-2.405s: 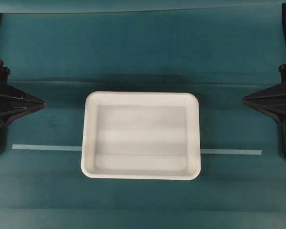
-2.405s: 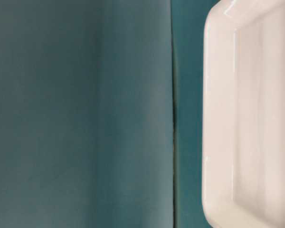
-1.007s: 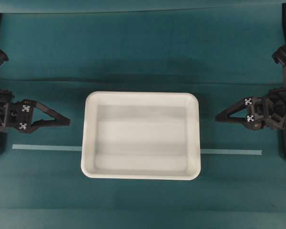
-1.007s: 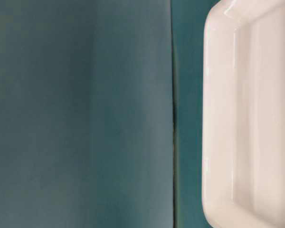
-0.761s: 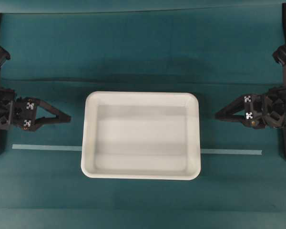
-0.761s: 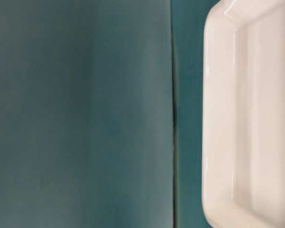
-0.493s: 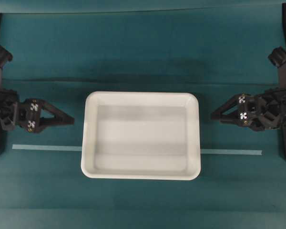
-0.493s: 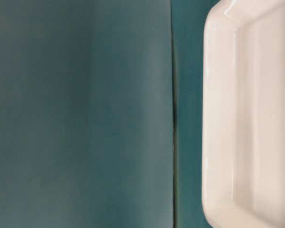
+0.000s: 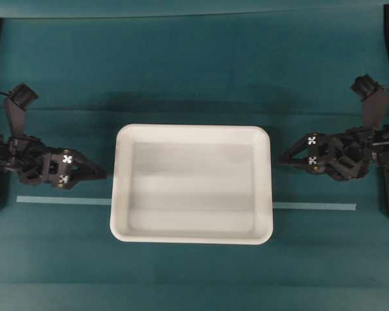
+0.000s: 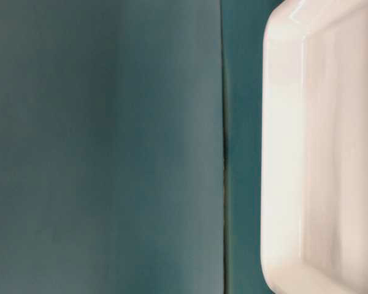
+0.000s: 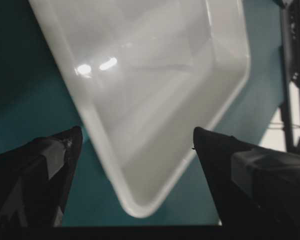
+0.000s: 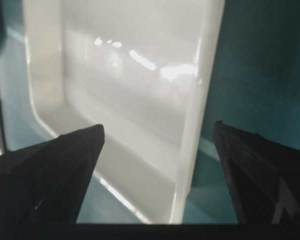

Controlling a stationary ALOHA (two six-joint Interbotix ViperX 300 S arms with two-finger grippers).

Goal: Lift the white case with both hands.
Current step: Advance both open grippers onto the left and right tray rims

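Note:
The white case [image 9: 192,184] lies flat mid-table with nothing in it. My left gripper [image 9: 104,175] hovers just off its left short side, a small gap away, touching nothing. My right gripper [image 9: 280,160] is equally close to the right short side. In the left wrist view the left gripper [image 11: 136,131] is open, and a rounded corner of the case [image 11: 155,75] shows between its black fingers. In the right wrist view the right gripper [image 12: 159,126] is open and the rim of the case [image 12: 125,65] runs between its fingers. The table-level view shows only one end of the case [image 10: 319,147].
A teal cloth [image 9: 194,71] covers the table. A pale tape line [image 9: 61,200] runs left to right under the case and comes out on the right [image 9: 314,207]. A seam in the cloth [image 10: 223,147] runs beside the case. Black arm bases stand at both side edges.
Both grippers have moved inward from the table's sides toward the case's short sides, turned at the wrist, and gone from shut to open. The case has not moved.

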